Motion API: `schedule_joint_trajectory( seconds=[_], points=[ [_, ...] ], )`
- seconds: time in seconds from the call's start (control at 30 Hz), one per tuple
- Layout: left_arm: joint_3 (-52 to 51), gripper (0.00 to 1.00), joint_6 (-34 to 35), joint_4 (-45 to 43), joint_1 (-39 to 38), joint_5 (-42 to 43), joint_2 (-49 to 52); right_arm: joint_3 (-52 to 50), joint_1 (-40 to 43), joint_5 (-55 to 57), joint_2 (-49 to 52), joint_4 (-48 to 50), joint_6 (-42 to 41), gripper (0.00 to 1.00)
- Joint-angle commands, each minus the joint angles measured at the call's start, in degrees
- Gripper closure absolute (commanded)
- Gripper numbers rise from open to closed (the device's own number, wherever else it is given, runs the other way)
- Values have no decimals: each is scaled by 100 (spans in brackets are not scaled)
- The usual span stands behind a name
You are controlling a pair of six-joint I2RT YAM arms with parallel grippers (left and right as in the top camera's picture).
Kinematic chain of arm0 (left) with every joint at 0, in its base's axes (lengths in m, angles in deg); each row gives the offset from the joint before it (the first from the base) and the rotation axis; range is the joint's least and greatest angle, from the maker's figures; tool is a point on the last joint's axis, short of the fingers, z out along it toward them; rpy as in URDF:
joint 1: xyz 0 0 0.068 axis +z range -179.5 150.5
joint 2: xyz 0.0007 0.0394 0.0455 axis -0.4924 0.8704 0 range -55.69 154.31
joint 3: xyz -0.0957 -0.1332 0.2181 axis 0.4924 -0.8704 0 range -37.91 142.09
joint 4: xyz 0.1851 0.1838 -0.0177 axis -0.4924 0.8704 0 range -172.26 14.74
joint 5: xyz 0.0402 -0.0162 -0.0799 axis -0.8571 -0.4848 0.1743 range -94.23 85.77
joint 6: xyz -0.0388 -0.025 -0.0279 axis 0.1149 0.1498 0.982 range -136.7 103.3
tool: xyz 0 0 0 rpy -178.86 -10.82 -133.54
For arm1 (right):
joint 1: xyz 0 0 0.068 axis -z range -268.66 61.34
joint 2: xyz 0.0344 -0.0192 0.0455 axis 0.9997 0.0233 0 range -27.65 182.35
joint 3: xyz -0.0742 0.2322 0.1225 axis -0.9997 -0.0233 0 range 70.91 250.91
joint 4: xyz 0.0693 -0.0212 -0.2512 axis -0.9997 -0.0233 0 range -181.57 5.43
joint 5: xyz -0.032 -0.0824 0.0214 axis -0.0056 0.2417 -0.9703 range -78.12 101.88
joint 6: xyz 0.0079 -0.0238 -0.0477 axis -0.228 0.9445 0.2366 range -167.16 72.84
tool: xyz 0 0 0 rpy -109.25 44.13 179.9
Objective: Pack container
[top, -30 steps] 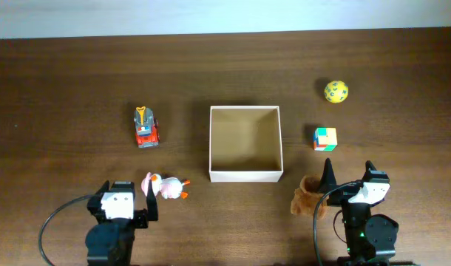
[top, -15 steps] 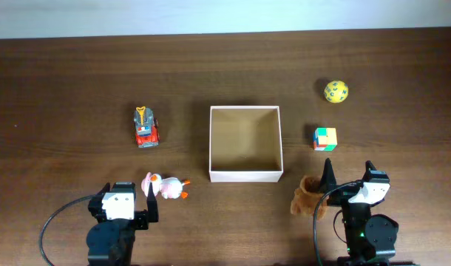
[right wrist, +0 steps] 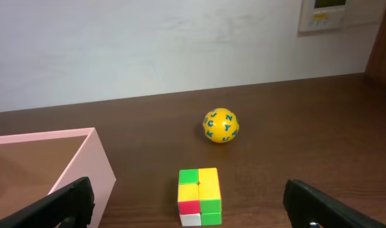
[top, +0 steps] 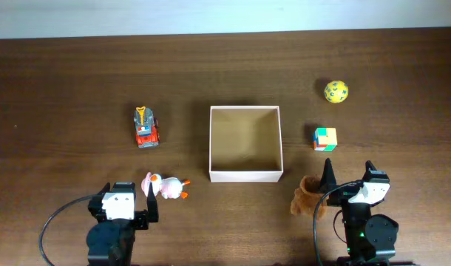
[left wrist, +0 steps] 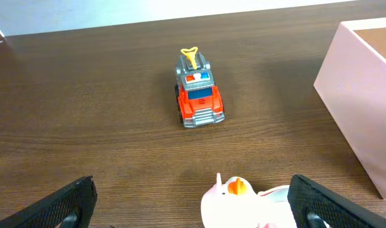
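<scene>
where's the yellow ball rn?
Overhead view: the yellow ball with blue markings sits on the robot's right side, just beyond the multicoloured cube and to the right of the white-walled cardboard box, touching neither.

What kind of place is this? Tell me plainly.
Probably an indoor lab or office robot workstation: a dark wooden table against a plain white wall, a wall-mounted control panel, and a toy truck near an empty cardboard container.

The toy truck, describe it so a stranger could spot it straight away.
Find the central square cardboard box. On its left sits a small red and grey truck with a yellow hook on top. Its only neighbour there is a pink duck toy.
</scene>
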Motion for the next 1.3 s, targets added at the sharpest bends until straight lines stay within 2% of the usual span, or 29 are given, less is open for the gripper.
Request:
schedule_joint_trajectory(
  seconds=[0.0,0.33,0.53,0.6,0.77,0.8,0.97,1.03,1.13,1.27],
  points=[
    [98,1,13,0,26,-44,-24,-57,44,-13,-68,-2,-15,1],
    [164,1,17,-459,26,-42,-24,-57,44,-13,-68,-2,-15,1],
    [702,1,592,-793,26,-48,164,-57,44,-13,-68,-2,-15,1],
    [992,1,599,-796,26,-48,442,-57,44,-13,-68,-2,-15,1],
    [2376,1,595,-732,26,-374,2022,-57,44,-13,-68,-2,-15,1],
    [2881,1,597,-627,26,-507,2610,-57,44,-11,-68,-2,-15,1],
    [4308,1,802,319,26,-573,4284,-57,44,-13,-68,-2,-15,1],
    [4822,1,807,688,26,-422,4909,-57,44,-13,-68,-2,-15,1],
    [5425,1,809,752,26,-22,5676,-57,44,-13,-68,-2,-15,1],
    [5840,1,809,675,26,289,6133,-57,44,-13,-68,-2,-15,1]
  ],
)
